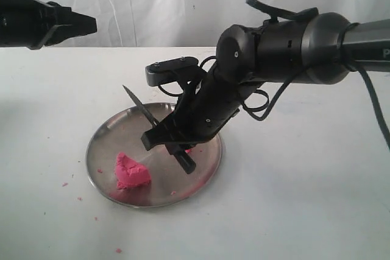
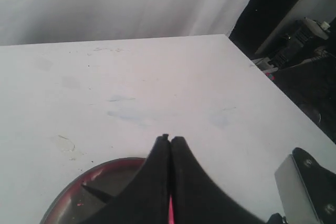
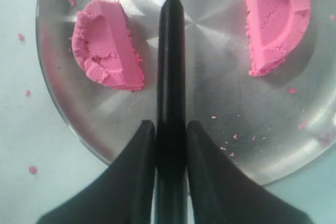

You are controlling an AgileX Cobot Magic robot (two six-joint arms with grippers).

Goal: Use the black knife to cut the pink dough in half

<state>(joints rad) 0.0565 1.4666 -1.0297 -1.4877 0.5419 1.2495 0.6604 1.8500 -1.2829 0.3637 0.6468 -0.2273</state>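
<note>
The right gripper (image 3: 170,132) is clamped on the black knife (image 3: 171,66), handle squeezed btwn both fingers, blade tilted up and pointing toward the counter's far left corner in the exterior view. The knife hangs above the steel plate (image 1: 103,144), clear of the dough. The pink dough is cut in two: in the right wrist view one half (image 3: 105,45) lies on one side of the blade and the other half (image 3: 275,22) on the opposite side, both on the plate, well apart from each other and not touching the knife or fingers. In the exterior view only one half (image 1: 131,172) shows fully, near the plate's front rim; the other is mostly hidden behind the arm. Pink crumbs (image 1: 64,184) dot the counter w/ more on the plate. The left gripper (image 2: 169,145) hovers over the plate's edge, fingers pressed together, nothing visible btwn them
</note>
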